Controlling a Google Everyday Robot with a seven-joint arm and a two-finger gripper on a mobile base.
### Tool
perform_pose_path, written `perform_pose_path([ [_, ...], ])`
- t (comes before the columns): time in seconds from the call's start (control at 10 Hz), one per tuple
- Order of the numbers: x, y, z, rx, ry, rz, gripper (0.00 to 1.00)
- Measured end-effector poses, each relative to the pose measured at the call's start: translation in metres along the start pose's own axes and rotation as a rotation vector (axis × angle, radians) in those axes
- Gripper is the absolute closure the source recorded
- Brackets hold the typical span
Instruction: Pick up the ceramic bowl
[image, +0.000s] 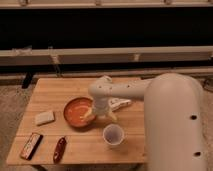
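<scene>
The ceramic bowl (76, 111) is wide, shallow and orange-red inside with a darker rim. It sits on the wooden table (60, 90), left of centre. My gripper (99, 115) hangs from the white arm (125, 90) at the bowl's right rim, with one pale finger over the inside edge of the bowl. A small white cup (113, 134) stands just in front of the gripper, to the right of the bowl.
A pale sponge-like block (44, 117) lies left of the bowl. A dark flat packet (31, 145) and a reddish snack bar (59, 149) lie near the front left edge. A white object (121, 103) lies behind the gripper. A dark bench or wall runs behind the table.
</scene>
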Motion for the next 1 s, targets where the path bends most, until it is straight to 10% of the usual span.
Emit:
perform_pose_path([
  [1.0,0.004,-0.001,0.0,-0.009,-0.002,0.004,0.9],
])
